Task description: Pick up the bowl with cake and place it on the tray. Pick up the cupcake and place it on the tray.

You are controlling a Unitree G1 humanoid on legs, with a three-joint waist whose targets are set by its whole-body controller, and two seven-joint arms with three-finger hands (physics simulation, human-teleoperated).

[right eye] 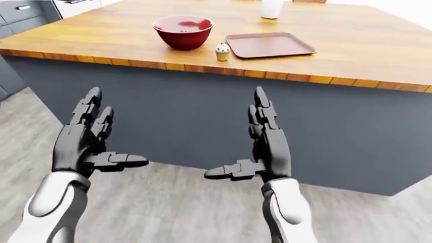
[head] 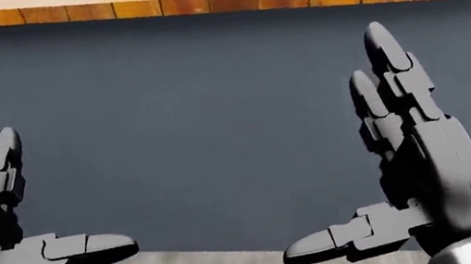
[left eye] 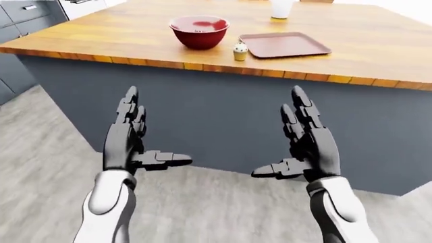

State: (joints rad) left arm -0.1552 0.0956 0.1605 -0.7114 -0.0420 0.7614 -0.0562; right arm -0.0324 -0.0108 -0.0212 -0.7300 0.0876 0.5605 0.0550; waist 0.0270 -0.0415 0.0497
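A red bowl (left eye: 199, 31) with pink cake in it stands on the wooden island counter (left eye: 121, 40) near the top of the left-eye view. A small cupcake (left eye: 240, 51) with white icing stands just right of it, near the counter's edge. A flat brown tray (left eye: 284, 44) lies right of the cupcake. My left hand (left eye: 145, 134) and right hand (left eye: 290, 139) are both open and empty, held low before the island's dark blue wall, well below and short of the counter top.
A white cup (left eye: 281, 8) stands on the counter above the tray. The island's dark wall (left eye: 223, 116) stands between my hands and the objects. Grey cabinets (left eye: 20, 20) are at the top left. Grey floor (left eye: 40, 152) lies below.
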